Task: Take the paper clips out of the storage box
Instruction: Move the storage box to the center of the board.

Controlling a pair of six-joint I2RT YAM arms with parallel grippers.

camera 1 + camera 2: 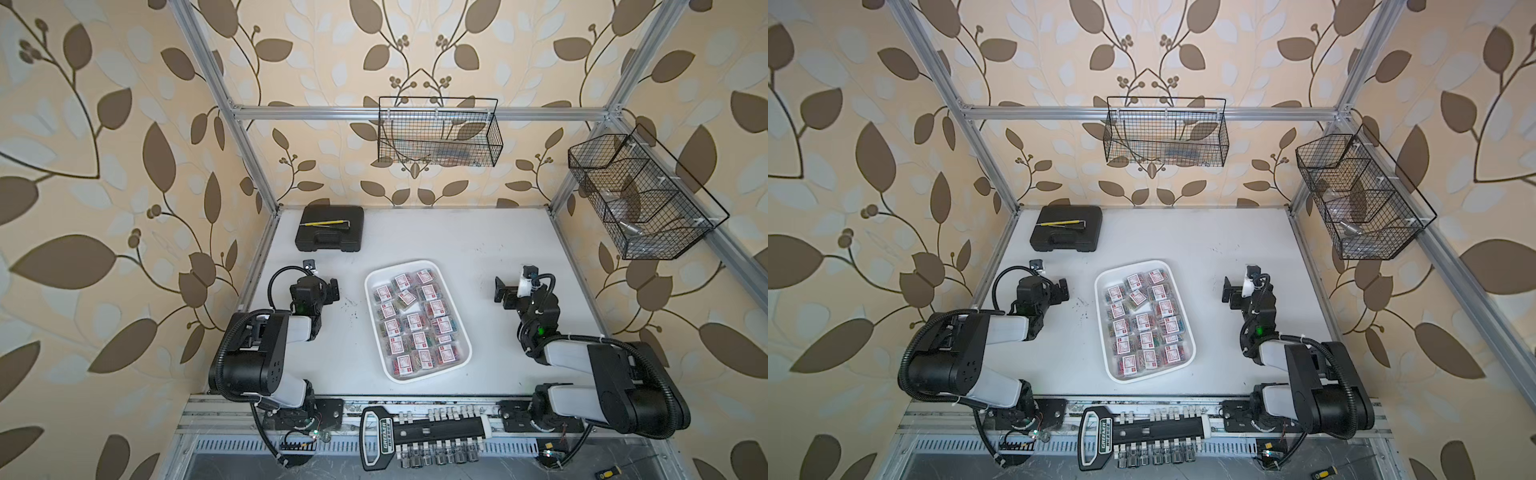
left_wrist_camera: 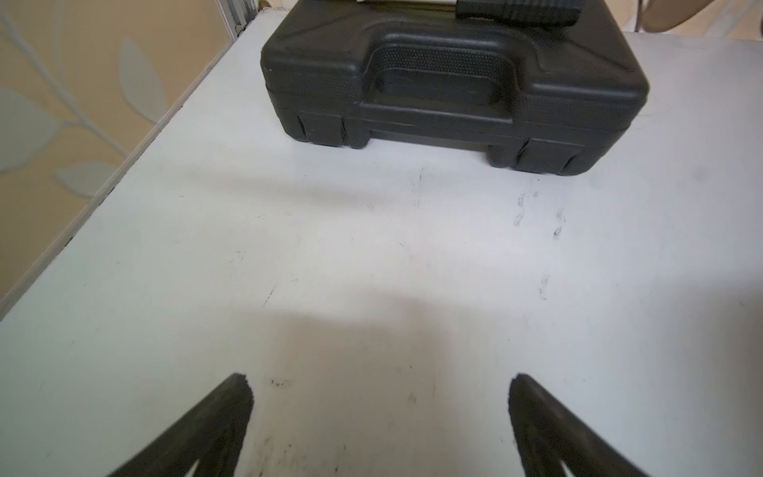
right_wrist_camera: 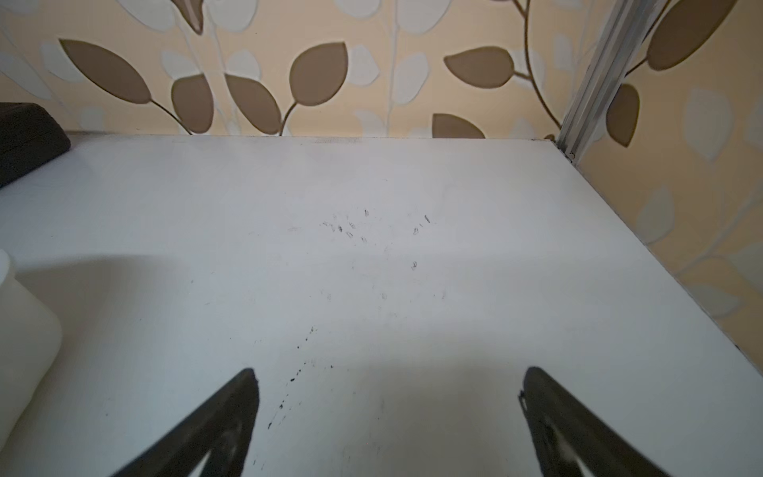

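Note:
The storage box point(image 1: 371, 291) point(image 1: 1100, 299), a shallow white tray with rounded corners, lies in the middle of the table. It is filled with the paper clips point(image 1: 415, 322) point(image 1: 1144, 322), small clear boxes of coloured clips with white and red labels. My left gripper point(image 1: 320, 287) point(image 2: 380, 388) hovers low to the left of the tray, open and empty, pointing at the black case. My right gripper point(image 1: 515, 291) point(image 3: 390, 384) sits to the right of the tray, open over bare table. Neither gripper touches the tray.
A black hard case point(image 1: 330, 228) point(image 2: 454, 82) with a yellow pen point(image 1: 324, 223) on it stands at the back left. Wire baskets hang on the back rail point(image 1: 440, 133) and the right rail point(image 1: 640, 199). A socket rack point(image 1: 424, 432) lies along the front edge.

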